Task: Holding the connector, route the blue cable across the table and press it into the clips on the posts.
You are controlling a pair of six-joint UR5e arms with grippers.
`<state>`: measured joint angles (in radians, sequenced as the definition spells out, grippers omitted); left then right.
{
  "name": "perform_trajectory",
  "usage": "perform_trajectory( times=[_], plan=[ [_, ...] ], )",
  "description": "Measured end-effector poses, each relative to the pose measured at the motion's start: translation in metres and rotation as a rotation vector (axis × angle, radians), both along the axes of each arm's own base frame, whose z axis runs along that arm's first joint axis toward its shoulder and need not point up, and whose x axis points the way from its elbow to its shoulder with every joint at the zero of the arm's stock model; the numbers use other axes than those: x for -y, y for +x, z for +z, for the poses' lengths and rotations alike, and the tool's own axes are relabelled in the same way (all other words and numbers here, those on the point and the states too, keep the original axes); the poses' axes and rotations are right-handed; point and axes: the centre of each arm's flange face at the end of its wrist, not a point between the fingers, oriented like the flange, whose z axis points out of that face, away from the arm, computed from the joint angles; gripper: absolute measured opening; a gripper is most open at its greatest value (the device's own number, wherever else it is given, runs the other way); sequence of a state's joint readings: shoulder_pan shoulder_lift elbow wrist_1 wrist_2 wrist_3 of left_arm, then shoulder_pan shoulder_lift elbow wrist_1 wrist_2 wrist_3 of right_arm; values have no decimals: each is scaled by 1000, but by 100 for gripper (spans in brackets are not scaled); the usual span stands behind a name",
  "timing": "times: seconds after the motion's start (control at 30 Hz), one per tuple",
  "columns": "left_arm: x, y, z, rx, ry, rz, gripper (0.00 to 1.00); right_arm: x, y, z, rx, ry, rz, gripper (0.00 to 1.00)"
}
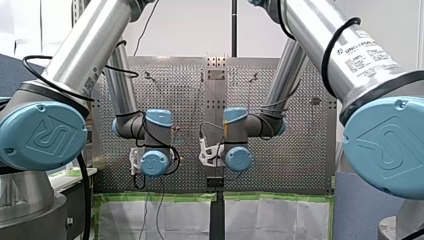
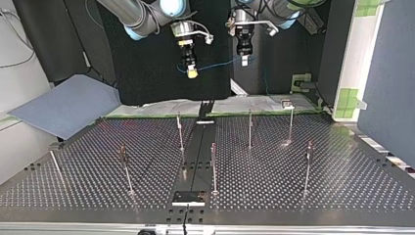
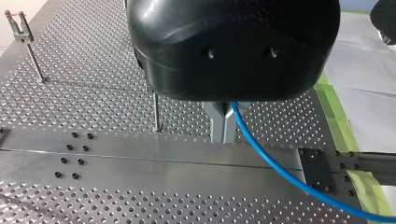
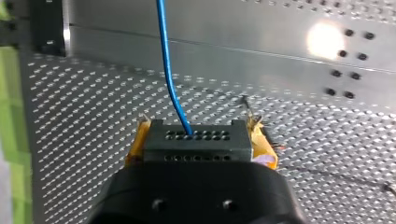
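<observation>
In the top view both arms hang high above the far edge of the perforated table [image 2: 318,196]. My right gripper [image 2: 192,72], with yellow pads, is shut on a black connector [image 4: 196,140]. The blue cable [image 4: 166,60] leaves the connector's face and runs ahead over the table. My left gripper [image 2: 244,58] is beside it, its metal fingers [image 3: 223,126] shut on the blue cable [image 3: 280,172]. A short span of cable [image 2: 215,65] sags between the two grippers. Several thin posts with clips stand on the table, among them post [image 2: 179,132], post [image 2: 250,128] and post [image 2: 308,166], none touching the cable.
A dark rail [image 2: 195,156] runs down the table's middle to a black block [image 2: 188,197]. A blue-grey sheet [image 2: 63,105] lies at the top view's left. Green tape [image 3: 334,112] edges the table's far side. A blue panel [image 2: 391,73] stands at the top view's right.
</observation>
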<state>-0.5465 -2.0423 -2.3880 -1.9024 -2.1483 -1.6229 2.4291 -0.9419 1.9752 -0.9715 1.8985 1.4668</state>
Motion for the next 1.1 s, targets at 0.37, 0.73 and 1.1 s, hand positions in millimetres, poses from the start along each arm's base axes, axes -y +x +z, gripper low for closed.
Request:
perform_trajectory(
  times=[0.37,0.73,1.1],
  plan=[
    [0,0,0,0,0,0,0,-9,-7,-11,-75,62,-10,0],
    [-26,-8,5,-41,41,59,0,-9,1,7,-70,99,-24,0],
    [-34,19,44,8,-9,172,0,13,29,77,71,91,31,0]
  ],
)
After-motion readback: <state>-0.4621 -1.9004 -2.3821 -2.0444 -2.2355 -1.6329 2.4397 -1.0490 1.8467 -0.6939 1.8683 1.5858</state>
